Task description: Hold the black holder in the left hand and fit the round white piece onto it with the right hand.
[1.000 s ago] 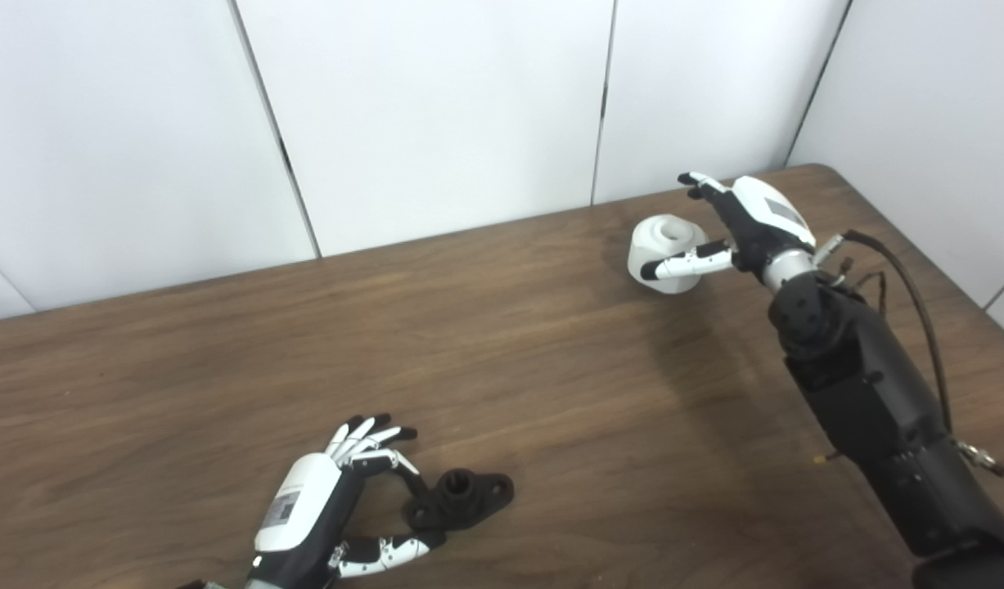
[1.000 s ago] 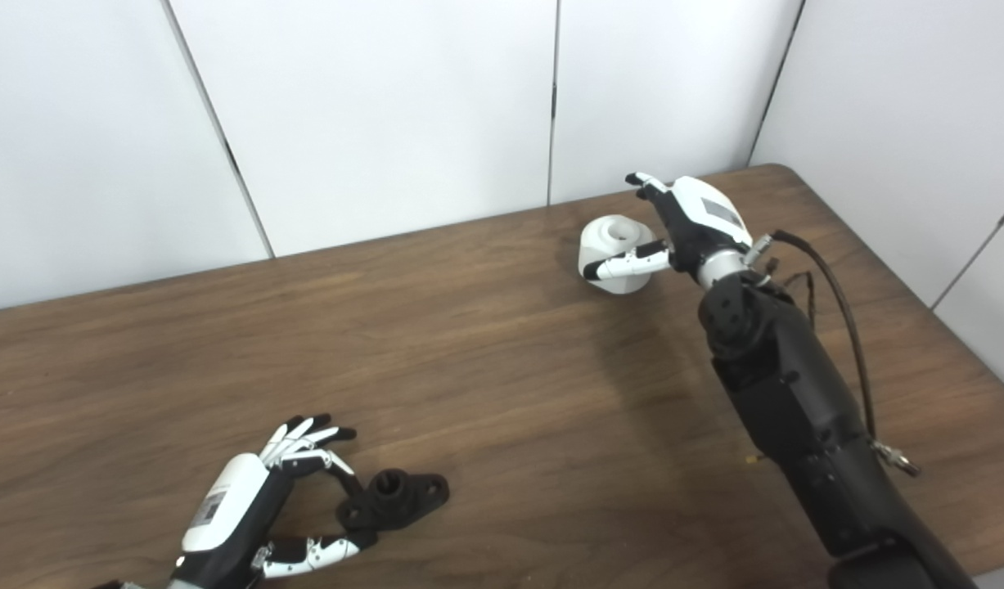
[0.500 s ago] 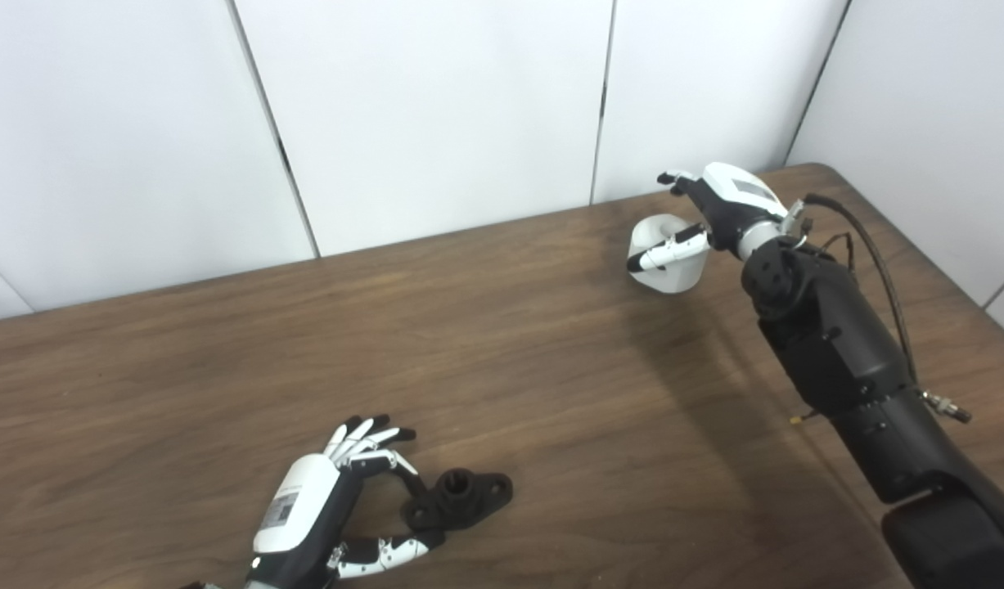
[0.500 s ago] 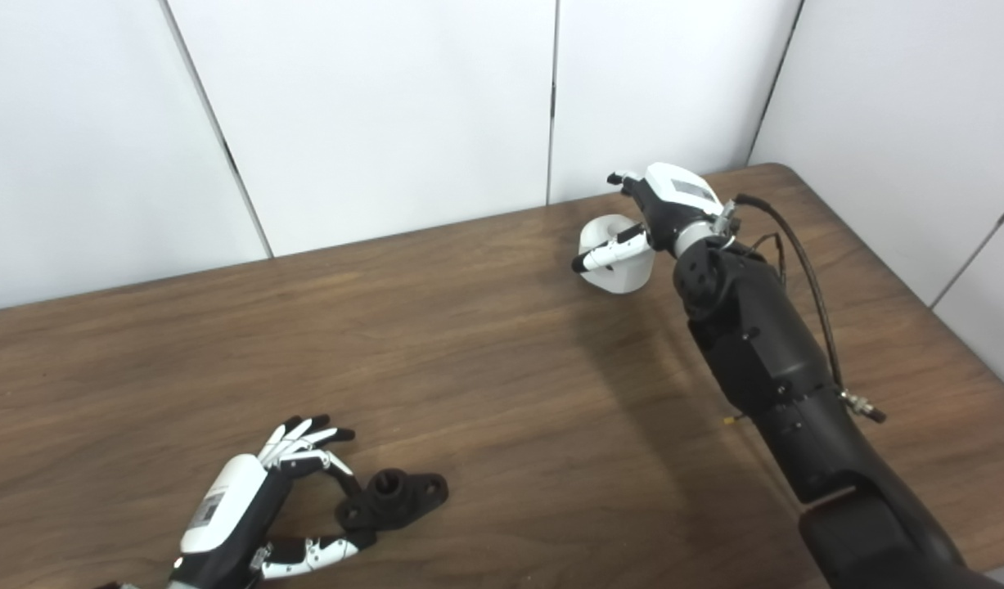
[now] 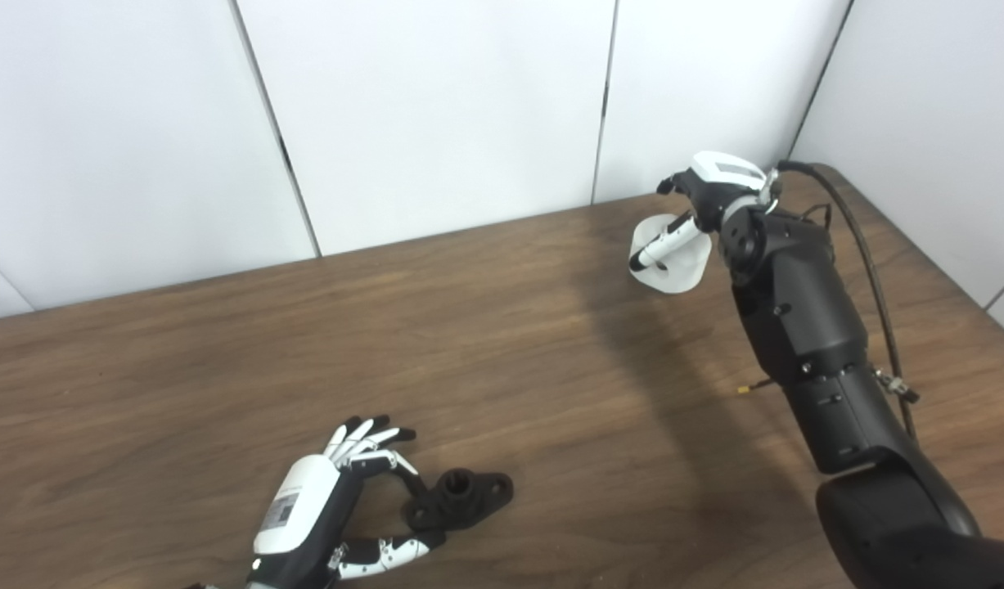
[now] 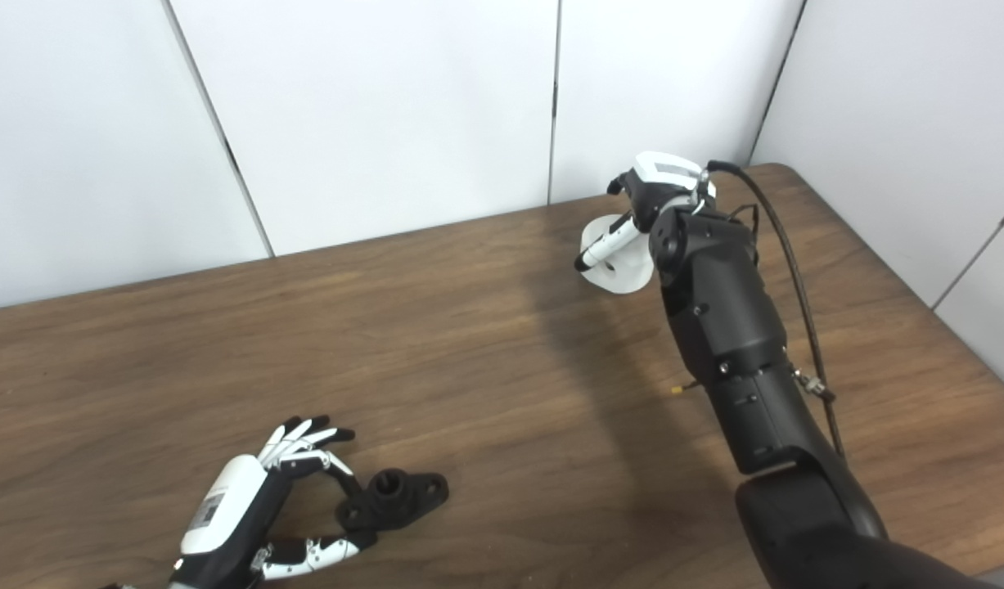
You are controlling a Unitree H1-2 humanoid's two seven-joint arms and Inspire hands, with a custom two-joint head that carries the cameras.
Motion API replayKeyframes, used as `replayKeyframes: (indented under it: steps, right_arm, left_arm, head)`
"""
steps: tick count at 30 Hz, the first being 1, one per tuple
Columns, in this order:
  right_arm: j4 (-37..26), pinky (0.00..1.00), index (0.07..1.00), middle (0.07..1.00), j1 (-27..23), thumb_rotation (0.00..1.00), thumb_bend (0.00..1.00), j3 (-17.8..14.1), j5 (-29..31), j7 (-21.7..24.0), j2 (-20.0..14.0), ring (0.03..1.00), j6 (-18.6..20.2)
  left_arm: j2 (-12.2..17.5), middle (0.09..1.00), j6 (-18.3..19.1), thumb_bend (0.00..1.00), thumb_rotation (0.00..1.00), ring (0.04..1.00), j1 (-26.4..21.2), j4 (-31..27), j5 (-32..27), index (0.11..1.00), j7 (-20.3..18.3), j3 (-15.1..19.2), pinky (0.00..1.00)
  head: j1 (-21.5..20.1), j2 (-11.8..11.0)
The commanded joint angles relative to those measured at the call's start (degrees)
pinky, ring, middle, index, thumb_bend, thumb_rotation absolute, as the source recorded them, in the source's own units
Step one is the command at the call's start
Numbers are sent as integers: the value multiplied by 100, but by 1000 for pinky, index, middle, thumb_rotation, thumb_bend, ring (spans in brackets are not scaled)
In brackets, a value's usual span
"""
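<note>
A dark wood-grain table [image 5: 223, 343] fills the view, its far edge against plain white wall panels [image 5: 436, 106] and its far right corner rounded; the wide middle of the top lies bare between the two work spots. One right arm [image 5: 804, 327], matte black with a cable looped along it, reaches from the lower right to that far corner. One left hand [image 5: 330, 499], white-backed with black and white fingers, rests low at the near edge, fingers spread and curved around the near end of the holder [image 5: 461, 496] without closing; its thumb lies just below the holder and whether it touches cannot be told. The holder is a single small black piece, a flat plate with a raised round socket, lying on the table. One white piece [image 5: 669, 266], smooth and round, sits near the far right corner, tilted. The right hand [image 5: 702, 192] is over it, thumb across its front and fingers behind; whether the grip has closed cannot be told.
</note>
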Motion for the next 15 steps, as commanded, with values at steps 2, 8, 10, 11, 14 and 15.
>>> replayKeyframes:
  steps: [2, 8, 10, 11, 14, 15]
  right_arm:
    - [-138, 722, 840, 876, -396, 409, 957, 46, -270, 141, -131, 889, 4]
    - [-54, 715, 832, 853, -458, 401, 965, 138, -428, 233, -141, 861, 3]
    - [-53, 727, 836, 855, -461, 406, 962, 172, -500, 262, -160, 871, 3]
    - [-51, 742, 841, 864, -463, 405, 959, 174, -527, 279, -162, 886, 3]
    - [-62, 748, 841, 869, -470, 397, 951, 207, -587, 363, -178, 896, 3]
    - [-59, 742, 837, 867, -470, 399, 950, 233, -608, 410, -193, 893, 3]
  left_arm:
    - [35, 842, 99, 514, 60, 947, 67, -101, 47, 489, -42, 22, 1000]
    - [28, 841, 109, 514, 59, 947, 71, -118, 65, 489, -29, 12, 1000]
    - [24, 842, 146, 514, 59, 948, 78, -156, 59, 489, -58, 12, 1000]
    - [22, 842, 148, 514, 59, 948, 80, -163, 52, 489, -60, 12, 1000]
    - [21, 841, 146, 514, 59, 947, 82, -165, 33, 489, -63, 13, 1000]
    - [18, 842, 176, 514, 59, 948, 85, -183, 48, 489, -80, 10, 1000]
  head:
    - [15, 12]
    - [23, 30]
    - [39, 54]
    - [39, 54]
    - [49, 64]
    - [49, 64]
